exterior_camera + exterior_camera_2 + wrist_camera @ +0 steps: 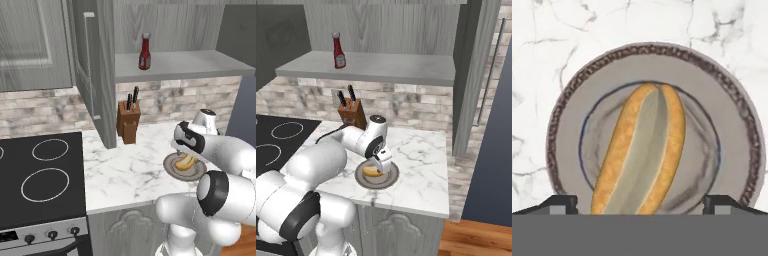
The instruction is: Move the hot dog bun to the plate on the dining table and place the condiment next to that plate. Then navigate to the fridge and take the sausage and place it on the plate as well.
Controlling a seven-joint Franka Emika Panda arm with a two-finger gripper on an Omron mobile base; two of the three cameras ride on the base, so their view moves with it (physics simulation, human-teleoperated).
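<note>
The hot dog bun (641, 157), a tan-yellow split roll, lies on a small grey-brown dish (572, 100) on the marble kitchen counter (125, 170). My gripper (640, 202) hangs just above the bun (185, 162), open, one fingertip to each side and nothing held. The same bun (372, 171) and gripper (381, 162) appear from the right. The condiment (145, 52), a dark red bottle, stands upright on the grey shelf (381, 67) above the counter, far from the hand. The plate, the dining table and the sausage are out of view.
A knife block (128, 120) stands at the wall behind the dish. The black stove (40, 175) lies to the left. A tall grey cabinet panel (476, 75) with a long handle bounds the counter; beside it is a dark flat surface (491, 150), maybe the fridge.
</note>
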